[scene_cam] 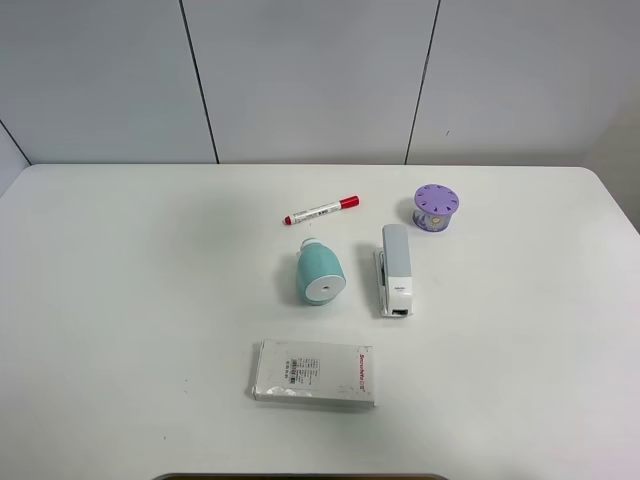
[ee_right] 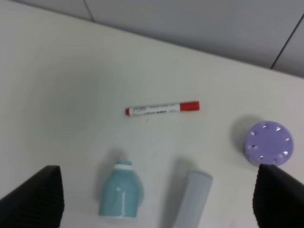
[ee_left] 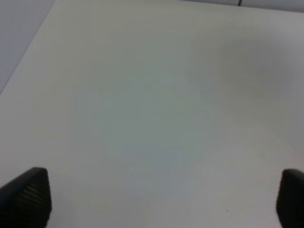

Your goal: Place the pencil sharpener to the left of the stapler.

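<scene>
The teal pencil sharpener (scene_cam: 319, 273) lies on the white table, its flat white end face toward the front; the right wrist view shows the sharpener (ee_right: 120, 196) too. The light-grey stapler (scene_cam: 395, 270) lies just right of it, a small gap apart, and appears as the stapler (ee_right: 191, 201) in the right wrist view. Neither arm shows in the exterior view. My left gripper (ee_left: 164, 202) is open over bare table, its dark fingertips (ee_left: 27, 195) wide apart. My right gripper (ee_right: 156, 202) is open too, high above both objects.
A red-capped white marker (scene_cam: 321, 210) lies behind the sharpener. A purple round spool with holes (scene_cam: 437, 207) stands behind the stapler. A flat white box (scene_cam: 314, 373) lies near the front. The table's left half (scene_cam: 130, 290) is bare.
</scene>
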Controlling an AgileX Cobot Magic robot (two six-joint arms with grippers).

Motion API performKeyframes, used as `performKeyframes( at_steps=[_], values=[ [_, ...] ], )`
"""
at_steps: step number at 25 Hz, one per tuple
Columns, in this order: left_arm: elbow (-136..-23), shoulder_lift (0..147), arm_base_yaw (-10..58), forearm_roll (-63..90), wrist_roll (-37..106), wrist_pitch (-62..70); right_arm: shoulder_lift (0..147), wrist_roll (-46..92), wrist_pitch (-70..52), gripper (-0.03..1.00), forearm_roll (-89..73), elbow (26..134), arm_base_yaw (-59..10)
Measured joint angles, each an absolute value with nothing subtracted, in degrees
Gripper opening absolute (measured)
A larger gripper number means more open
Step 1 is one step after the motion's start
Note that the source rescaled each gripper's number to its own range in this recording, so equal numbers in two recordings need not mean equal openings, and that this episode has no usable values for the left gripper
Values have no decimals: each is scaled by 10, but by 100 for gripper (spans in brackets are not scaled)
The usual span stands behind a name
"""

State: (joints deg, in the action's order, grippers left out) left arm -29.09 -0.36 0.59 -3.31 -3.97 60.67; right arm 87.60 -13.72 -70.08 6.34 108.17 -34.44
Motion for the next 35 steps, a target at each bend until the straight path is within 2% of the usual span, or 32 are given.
performKeyframes(
  at_steps=[5,16,18,25,35],
  values=[
    [-291,-4,6,-33,-40,607,828,-119,-700,34,92,1060,-344],
    [-291,-4,6,-33,-40,607,622,-120,-701,34,171,780,-340],
    [-291,-4,6,-33,-40,607,579,-123,-701,34,168,744,-316],
    [-291,-4,6,-33,-40,607,407,-112,-701,34,158,626,-161],
    [-291,-4,6,-33,-40,607,154,-92,-701,34,122,402,-56]
  ],
)
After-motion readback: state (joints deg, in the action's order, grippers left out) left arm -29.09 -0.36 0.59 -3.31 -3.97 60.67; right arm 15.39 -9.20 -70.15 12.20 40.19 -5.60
